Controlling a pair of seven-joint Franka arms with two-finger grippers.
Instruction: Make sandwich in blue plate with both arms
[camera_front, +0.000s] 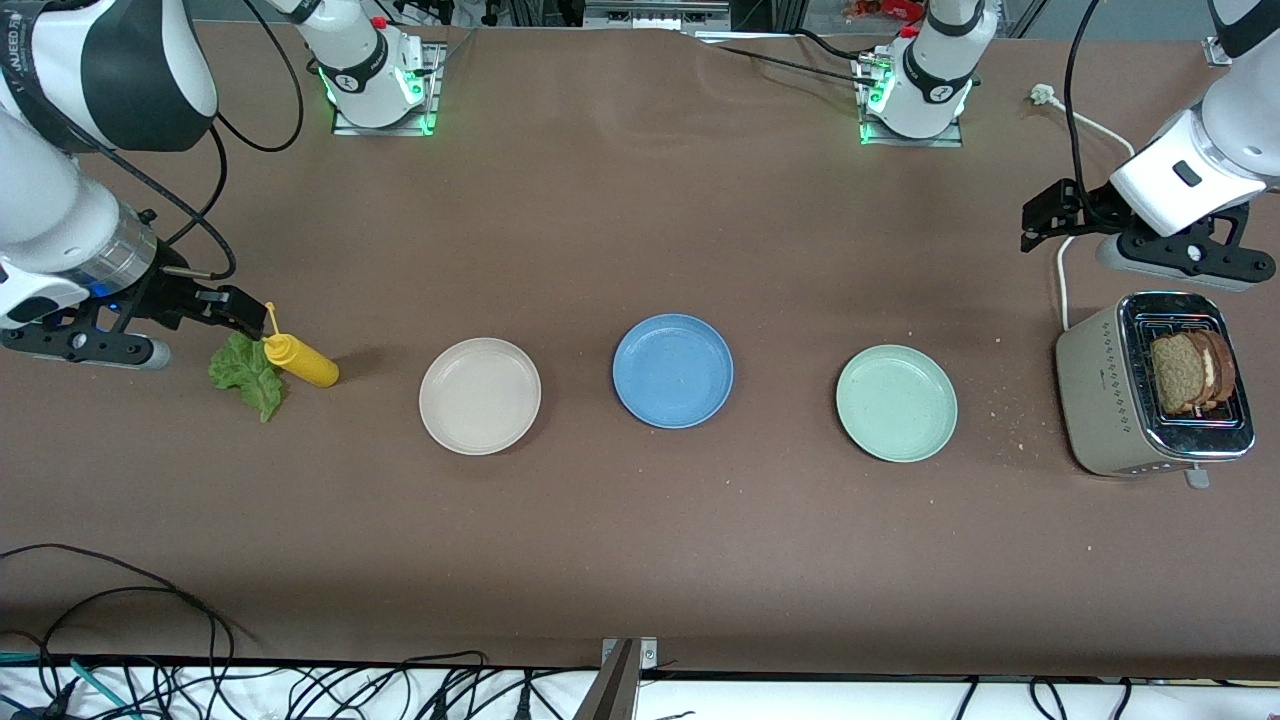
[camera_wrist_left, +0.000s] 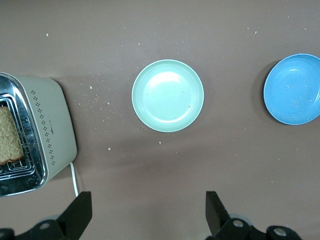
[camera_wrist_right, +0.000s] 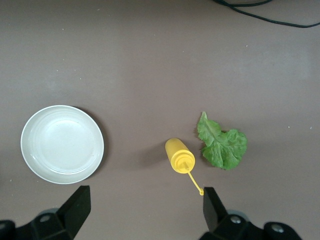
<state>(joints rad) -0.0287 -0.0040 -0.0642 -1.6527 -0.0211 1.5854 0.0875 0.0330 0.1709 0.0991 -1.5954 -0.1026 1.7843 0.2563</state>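
The blue plate (camera_front: 673, 370) sits empty mid-table; it also shows in the left wrist view (camera_wrist_left: 294, 89). Two brown bread slices (camera_front: 1182, 372) stand in the toaster (camera_front: 1095, 390) at the left arm's end; one slice shows in the left wrist view (camera_wrist_left: 9, 136). A green lettuce leaf (camera_front: 245, 375) lies at the right arm's end, and shows in the right wrist view (camera_wrist_right: 223, 145). My left gripper (camera_front: 1045, 215) is open and empty over bare table beside the toaster (camera_wrist_left: 50, 125). My right gripper (camera_front: 235, 305) is open and empty high above the lettuce and a yellow bottle.
A yellow squeeze bottle (camera_front: 300, 360) lies beside the lettuce, also in the right wrist view (camera_wrist_right: 180, 156). A beige plate (camera_front: 480, 395) (camera_wrist_right: 62, 144) and a pale green plate (camera_front: 897, 403) (camera_wrist_left: 168, 95) flank the blue plate. The toaster's white cable (camera_front: 1063, 285) runs toward the bases.
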